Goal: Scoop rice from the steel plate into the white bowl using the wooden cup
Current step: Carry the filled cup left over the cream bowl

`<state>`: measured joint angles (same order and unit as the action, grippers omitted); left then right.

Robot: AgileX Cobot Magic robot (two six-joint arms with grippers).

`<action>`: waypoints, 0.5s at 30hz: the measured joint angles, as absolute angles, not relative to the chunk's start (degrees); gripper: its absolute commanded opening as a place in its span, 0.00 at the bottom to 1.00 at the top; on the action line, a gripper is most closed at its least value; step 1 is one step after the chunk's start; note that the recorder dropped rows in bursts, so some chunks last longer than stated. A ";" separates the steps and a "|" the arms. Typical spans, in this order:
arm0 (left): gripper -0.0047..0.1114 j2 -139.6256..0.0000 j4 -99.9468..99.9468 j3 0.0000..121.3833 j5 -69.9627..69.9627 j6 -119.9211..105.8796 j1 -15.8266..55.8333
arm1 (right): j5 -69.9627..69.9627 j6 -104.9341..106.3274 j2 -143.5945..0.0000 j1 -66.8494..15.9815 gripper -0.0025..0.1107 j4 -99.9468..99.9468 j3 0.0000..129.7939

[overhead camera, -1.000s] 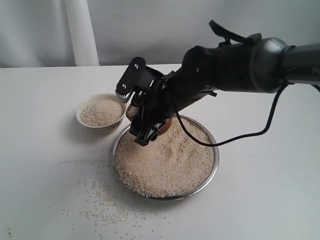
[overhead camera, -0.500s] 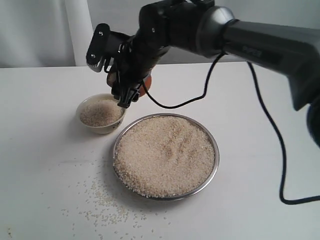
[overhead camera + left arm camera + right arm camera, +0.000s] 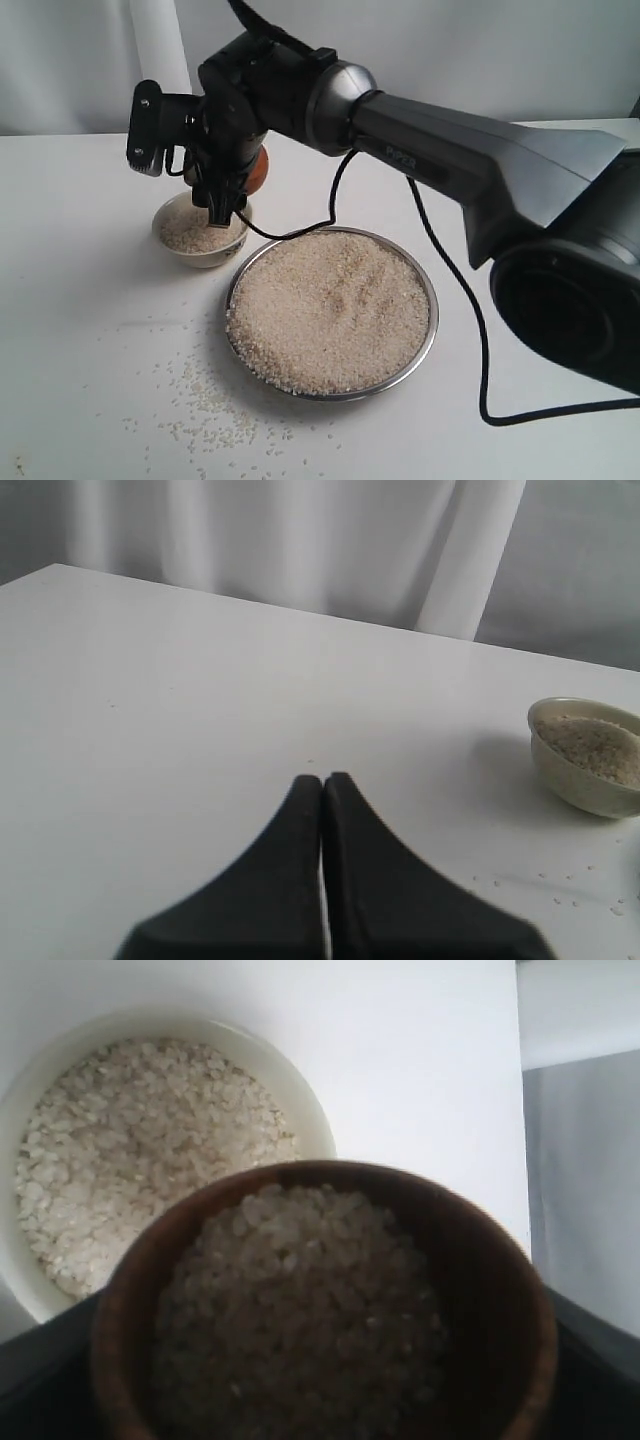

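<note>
The steel plate (image 3: 431, 300) lies mid-table, heaped with rice (image 3: 330, 310). To its left stands the white bowl (image 3: 163, 222), partly filled with rice (image 3: 140, 1150). My right gripper (image 3: 200, 170) hangs just above the bowl, shut on the wooden cup (image 3: 257, 170). In the right wrist view the cup (image 3: 480, 1260) is upright and full of rice (image 3: 310, 1310), with the bowl's rim (image 3: 312, 1110) right below and beyond it. My left gripper (image 3: 322, 780) is shut and empty over bare table, well away from the bowl (image 3: 585, 785).
Loose grains (image 3: 210, 410) lie scattered on the white table in front of the plate and bowl. A black cable (image 3: 478, 350) trails from the right arm over the table to the plate's right. A pale curtain (image 3: 155, 50) hangs behind.
The right arm lifted the cup out of the plate's rice and carried it left and up. It now hangs over the white bowl.
</note>
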<state>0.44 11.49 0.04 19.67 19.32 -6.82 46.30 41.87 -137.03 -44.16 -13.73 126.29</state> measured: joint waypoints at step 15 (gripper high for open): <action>0.04 0.44 11.49 0.04 19.67 19.32 -6.82 | 36.77 41.87 -138.73 -45.14 0.02 -21.14 126.29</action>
